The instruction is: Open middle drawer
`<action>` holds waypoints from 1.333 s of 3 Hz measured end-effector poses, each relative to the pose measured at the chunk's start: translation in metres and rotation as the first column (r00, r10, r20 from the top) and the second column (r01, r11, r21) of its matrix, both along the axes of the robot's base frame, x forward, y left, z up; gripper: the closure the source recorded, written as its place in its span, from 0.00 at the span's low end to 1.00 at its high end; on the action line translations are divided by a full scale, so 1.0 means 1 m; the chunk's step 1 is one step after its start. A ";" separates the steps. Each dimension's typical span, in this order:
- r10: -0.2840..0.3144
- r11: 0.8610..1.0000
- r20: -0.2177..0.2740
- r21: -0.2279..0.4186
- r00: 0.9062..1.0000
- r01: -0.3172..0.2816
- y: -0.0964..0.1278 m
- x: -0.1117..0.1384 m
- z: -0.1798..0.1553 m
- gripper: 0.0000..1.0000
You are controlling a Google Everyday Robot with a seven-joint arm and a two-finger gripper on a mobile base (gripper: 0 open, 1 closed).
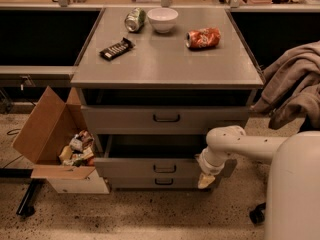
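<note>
Middle drawer (130, 167) sits part-open below the top drawer (120, 118). Our hand (205, 180) hangs at its right front corner, off the handle (165, 168); grip state we can't tell. We'd pull straight outward, avoiding skew.

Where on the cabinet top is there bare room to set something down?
The front half of the cabinet top is bare, from the dark snack bar and orange can forward to the edge. The back is crowded: green can beside white bowl. The gripper hangs low by the right end of the middle drawer, off the top.
</note>
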State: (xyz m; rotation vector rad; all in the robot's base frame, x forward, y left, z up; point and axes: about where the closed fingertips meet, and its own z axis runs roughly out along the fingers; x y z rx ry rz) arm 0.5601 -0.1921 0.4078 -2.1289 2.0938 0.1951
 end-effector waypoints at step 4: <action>-0.003 1.000 -0.006 -0.007 1.000 0.003 -0.009 -0.030 0.011 1.00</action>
